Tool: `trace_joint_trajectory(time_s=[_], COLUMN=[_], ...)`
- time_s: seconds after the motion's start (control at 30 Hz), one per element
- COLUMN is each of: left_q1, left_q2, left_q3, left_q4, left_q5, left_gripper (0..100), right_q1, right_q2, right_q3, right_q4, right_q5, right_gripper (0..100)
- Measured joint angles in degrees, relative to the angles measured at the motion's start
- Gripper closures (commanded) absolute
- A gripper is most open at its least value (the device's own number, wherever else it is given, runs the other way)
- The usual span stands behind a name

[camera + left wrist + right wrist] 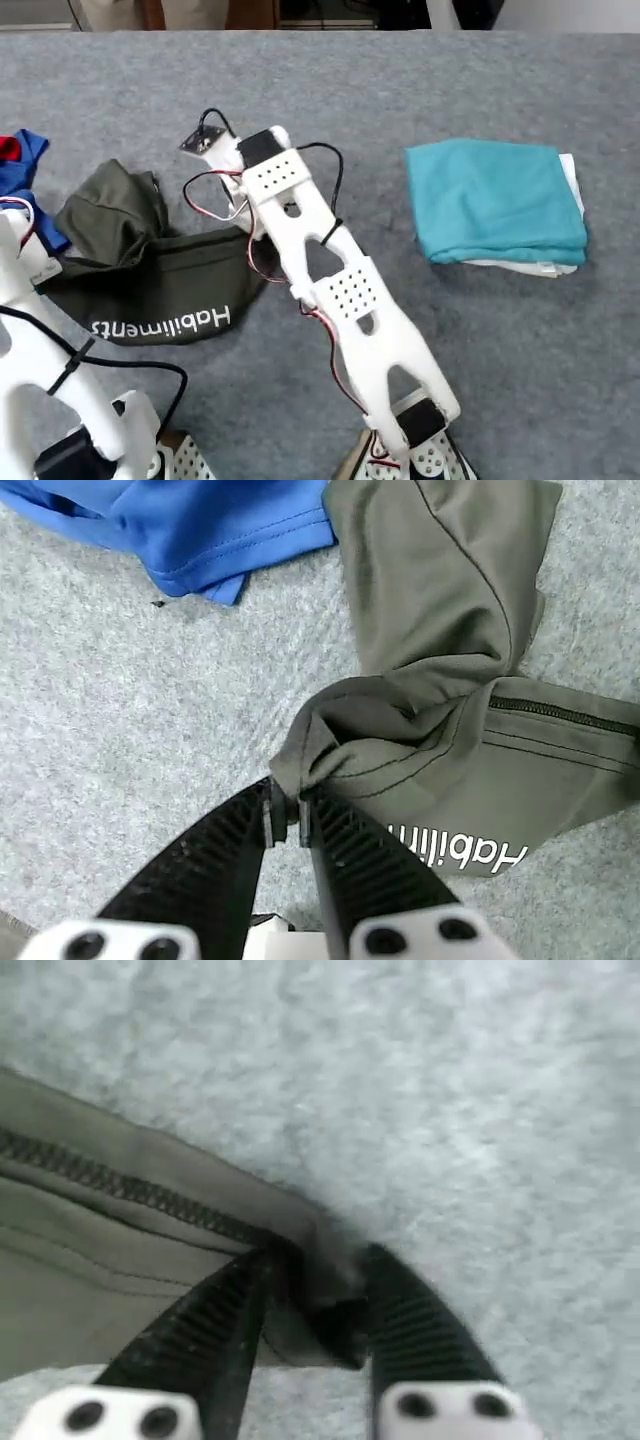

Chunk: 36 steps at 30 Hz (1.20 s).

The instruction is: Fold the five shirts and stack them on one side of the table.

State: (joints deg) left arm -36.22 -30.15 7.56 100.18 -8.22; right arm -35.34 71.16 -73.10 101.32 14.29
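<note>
A crumpled olive shirt (140,260) with white print lies at the table's left of centre. My left gripper (290,808) is shut on a bunched fold of the olive shirt (450,630) at its left edge, close to the left arm (25,290). My right gripper (315,1295) pinches the stitched hem corner of the olive shirt (100,1260) at its right edge, under the right arm (300,230). A blue shirt (20,170) lies loose at the far left. A folded teal shirt (495,200) rests on a folded white shirt (560,267) at the right.
The grey felt table (450,90) is bare at the back and between the olive shirt and the folded stack. A bit of red cloth (8,148) peeks out by the blue shirt (200,530). Cables run along both arms.
</note>
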Motion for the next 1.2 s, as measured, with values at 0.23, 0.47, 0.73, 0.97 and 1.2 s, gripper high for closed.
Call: trace_joint_trajectory(time_s=[0.23,0.47,0.73,0.97,1.2], left_q1=[0.0,0.0,0.0,0.0,0.0], left_q2=[0.0,0.09,7.82,12.92,13.63], left_q3=[0.35,0.35,0.35,-1.85,-8.44], left_q4=[-0.62,-4.13,-7.56,-7.82,-7.82], left_q5=[0.0,2.29,2.29,5.36,7.12], left_gripper=[98,98,98,98,98], right_q1=[1.14,3.52,8.35,8.0,-0.62], right_q2=[-8.79,-30.42,-64.0,-94.15,-123.96], right_q3=[14.86,41.85,75.52,99.43,113.32], right_q4=[-0.09,-0.09,-0.09,-0.09,-0.09], right_q5=[-2.46,1.14,10.99,20.57,28.04], right_gripper=[99.4,99.4,99.4,99.1,90.3])
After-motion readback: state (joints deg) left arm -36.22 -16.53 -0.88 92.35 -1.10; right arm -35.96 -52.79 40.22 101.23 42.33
